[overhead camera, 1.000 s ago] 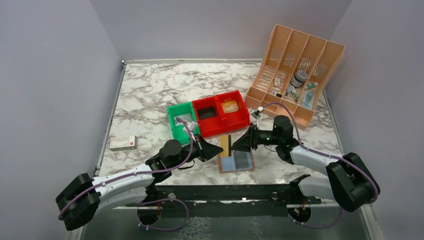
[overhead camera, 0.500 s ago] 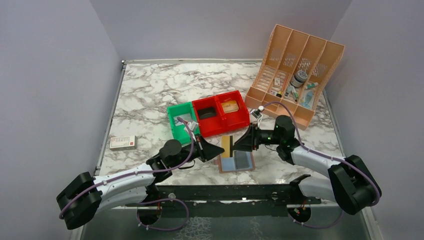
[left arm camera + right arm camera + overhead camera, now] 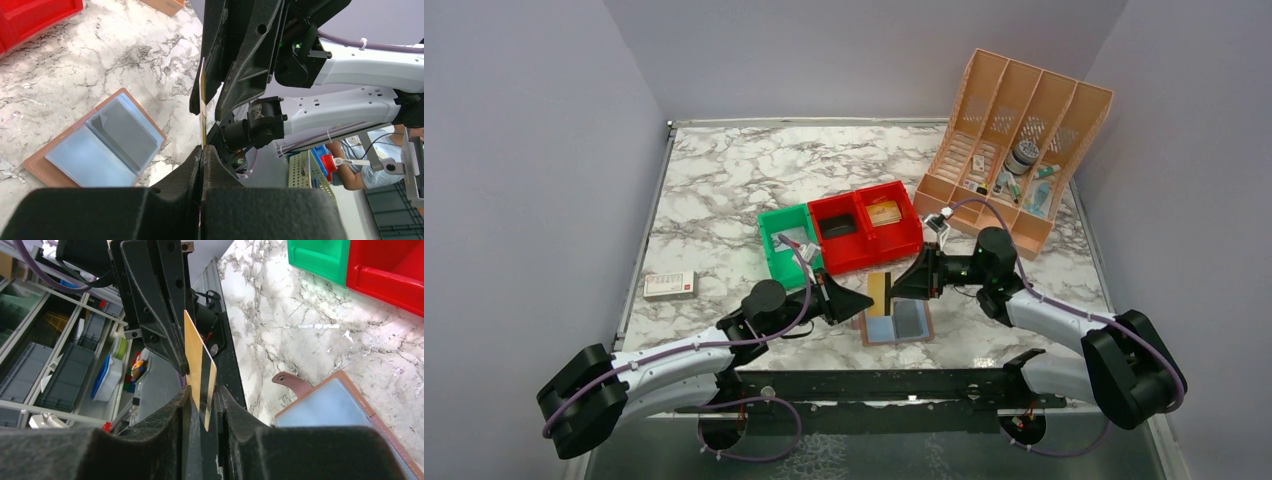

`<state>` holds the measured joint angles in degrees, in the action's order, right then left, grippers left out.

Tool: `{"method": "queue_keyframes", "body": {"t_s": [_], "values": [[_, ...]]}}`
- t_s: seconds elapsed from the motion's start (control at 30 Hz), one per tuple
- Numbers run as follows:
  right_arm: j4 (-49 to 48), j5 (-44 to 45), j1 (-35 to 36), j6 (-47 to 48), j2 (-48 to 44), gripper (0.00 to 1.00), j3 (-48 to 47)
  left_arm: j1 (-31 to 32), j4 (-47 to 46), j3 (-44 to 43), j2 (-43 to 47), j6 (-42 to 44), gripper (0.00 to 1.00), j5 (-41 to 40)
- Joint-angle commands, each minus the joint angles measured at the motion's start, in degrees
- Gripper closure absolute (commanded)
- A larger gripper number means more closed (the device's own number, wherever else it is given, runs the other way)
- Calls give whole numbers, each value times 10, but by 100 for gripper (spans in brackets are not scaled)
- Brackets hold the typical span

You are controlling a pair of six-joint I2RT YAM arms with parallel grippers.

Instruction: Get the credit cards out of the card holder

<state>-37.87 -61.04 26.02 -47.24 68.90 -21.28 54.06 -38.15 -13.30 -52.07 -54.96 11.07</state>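
The left gripper (image 3: 862, 300) holds the thin yellow-gold plastic card with a black stripe (image 3: 200, 365) up in tightly pinching jaws, probably to pass it over. The right gripper (image 3: 202, 396) has its jaws a little spread around the card's other end.

The left wrist view shows only the card's thin edge. The right wrist view shows its gold face. Below, the flat brownish-pink card holder (image 3: 897, 325) lies open on the marble worktop (image 3: 724, 180), with a dark grey card (image 3: 125, 132) in one pocket.
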Motion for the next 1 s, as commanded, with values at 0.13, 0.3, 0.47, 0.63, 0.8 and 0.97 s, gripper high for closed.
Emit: {"method": "queue_keyframes", "body": {"t_s": [0.13,0.3,0.47,0.63,0.8,0.97], "values": [[-44,-32,-2,-12,4,76,-3,-2,-31,5,6,-2,100,14],[-43,-34,-2,-17,-5,74,2,-2,-52,14,2,-15,100,13],[-55,-34,-2,-23,-16,74,17,-1,-79,25,-8,-27,100,15],[-52,-30,-2,-31,-20,75,13,-1,-101,24,-19,-37,100,17],[-49,-29,-2,-39,-34,79,5,2,-153,46,-35,-51,100,14],[-44,-27,-2,-31,-46,89,8,1,-153,48,-40,-52,100,20]]}}
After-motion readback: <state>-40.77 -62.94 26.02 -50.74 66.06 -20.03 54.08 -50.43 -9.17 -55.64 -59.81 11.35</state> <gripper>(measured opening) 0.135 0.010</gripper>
